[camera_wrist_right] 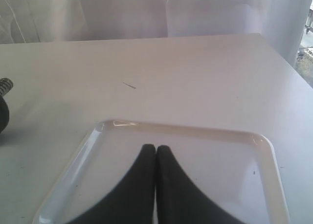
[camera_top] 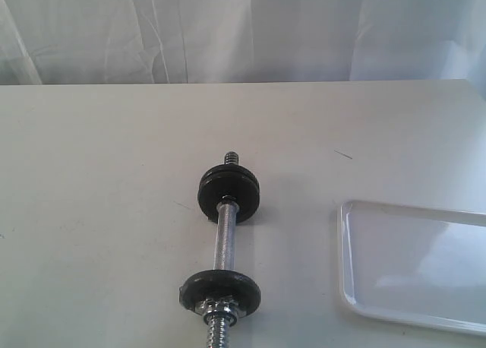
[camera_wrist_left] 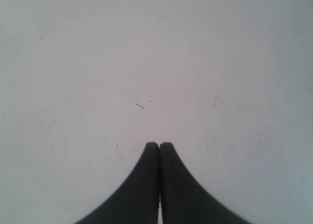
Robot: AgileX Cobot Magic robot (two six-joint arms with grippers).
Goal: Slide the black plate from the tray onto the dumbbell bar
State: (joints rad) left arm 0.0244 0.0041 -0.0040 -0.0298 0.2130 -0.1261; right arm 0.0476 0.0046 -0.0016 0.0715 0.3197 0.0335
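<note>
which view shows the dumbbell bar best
The exterior view: the dumbbell bar lies almost whole there, carrying three black plates. The right wrist view catches only one threaded tip; the left wrist view shows none of it.

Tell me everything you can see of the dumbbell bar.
The dumbbell bar is a thin chrome rod lying level on the table, left of the tray, apart from it. Middle looks knurled, ends threaded. It carries two black far discs and one near disc; a chrome nut sits against the near one.

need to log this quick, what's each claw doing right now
left claw: closed, holding nothing
right claw: closed, holding nothing, above the tray
</note>
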